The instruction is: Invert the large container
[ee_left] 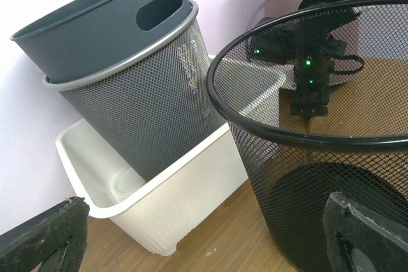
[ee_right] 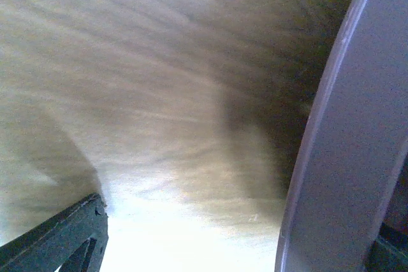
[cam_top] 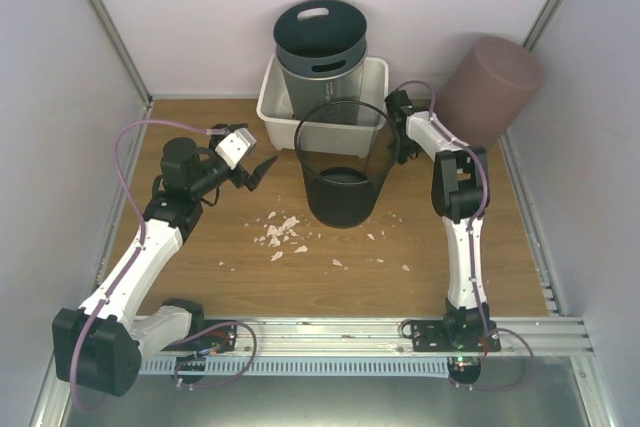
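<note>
The large container is the mauve bin at the back right, mouth down. A black wire-mesh basket (cam_top: pixel 343 197) stands upright, mouth up, in the middle of the wooden table. It fills the right of the left wrist view (ee_left: pixel 331 176). My left gripper (cam_top: pixel 256 173) is open and empty, just left of the basket, apart from it; its fingers frame the left wrist view (ee_left: pixel 204 227). My right gripper (cam_top: pixel 394 139) points down at the mauve bin's lower rim and also shows in the left wrist view (ee_left: pixel 310 93). In the blurred right wrist view its fingers are spread (ee_right: pixel 236 250), with the mauve rim (ee_right: pixel 338 144) beside the right finger.
A white tub (cam_top: pixel 272 107) behind the basket holds a grey mesh bin with a dark grey insert (cam_top: pixel 320 42). The mauve bin (cam_top: pixel 490 87) leans at the back right wall. White crumbs (cam_top: pixel 280 232) lie on the table in front of the basket. Walls close both sides.
</note>
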Controlling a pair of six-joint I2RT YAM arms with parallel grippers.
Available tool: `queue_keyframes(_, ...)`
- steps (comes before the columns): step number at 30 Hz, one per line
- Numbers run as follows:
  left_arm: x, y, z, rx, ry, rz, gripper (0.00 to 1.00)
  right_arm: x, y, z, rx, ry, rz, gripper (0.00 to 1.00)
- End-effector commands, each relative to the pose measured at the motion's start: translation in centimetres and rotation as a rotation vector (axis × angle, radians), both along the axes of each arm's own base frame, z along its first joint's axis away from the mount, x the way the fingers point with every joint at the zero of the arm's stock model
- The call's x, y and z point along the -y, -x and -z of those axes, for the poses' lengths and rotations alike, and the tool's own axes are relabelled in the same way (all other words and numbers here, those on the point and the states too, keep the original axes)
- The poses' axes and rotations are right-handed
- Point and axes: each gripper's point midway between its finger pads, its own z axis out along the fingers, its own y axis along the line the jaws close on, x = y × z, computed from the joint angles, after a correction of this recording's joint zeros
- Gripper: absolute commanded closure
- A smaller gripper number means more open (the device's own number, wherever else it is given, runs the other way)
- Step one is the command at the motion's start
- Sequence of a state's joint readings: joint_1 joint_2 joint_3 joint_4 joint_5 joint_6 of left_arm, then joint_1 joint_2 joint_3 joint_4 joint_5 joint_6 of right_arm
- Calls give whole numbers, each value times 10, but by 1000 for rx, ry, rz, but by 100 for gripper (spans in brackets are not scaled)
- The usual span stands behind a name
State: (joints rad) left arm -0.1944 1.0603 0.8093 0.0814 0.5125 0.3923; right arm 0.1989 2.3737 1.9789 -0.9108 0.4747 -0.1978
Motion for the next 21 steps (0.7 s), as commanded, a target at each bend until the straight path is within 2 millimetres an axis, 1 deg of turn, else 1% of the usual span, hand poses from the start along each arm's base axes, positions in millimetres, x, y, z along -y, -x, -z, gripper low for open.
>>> queue_keyframes(1, -2, 3, -14, 37, 16, 0, 1, -30, 27, 17, -86, -23, -46, 14)
queue_keyframes(4, -1, 4, -13, 30, 19, 0, 1, -17, 28, 14, -63, 74, -13, 11)
queue_keyframes(9, -1, 4, -12, 24, 29, -1, 1, 0, 28, 17, -24, 178, 8, 11)
queue_keyframes(12, -1, 2, -11, 20, 34, 0, 1, 7, 26, 16, 23, 226, 8, 11)
queue_keyframes(14, -1, 1, -10, 17, 36, 1, 1, 12, 25, 11, 58, 257, 12, 11)
queue_keyframes(18, 0, -2, -9, 9, 43, 2, 1, 18, 23, 5, 107, 298, 9, 11)
queue_keyframes(21, 1, -3, -9, 4, 48, 4, 1, 16, 22, 3, 121, 288, 0, 11)
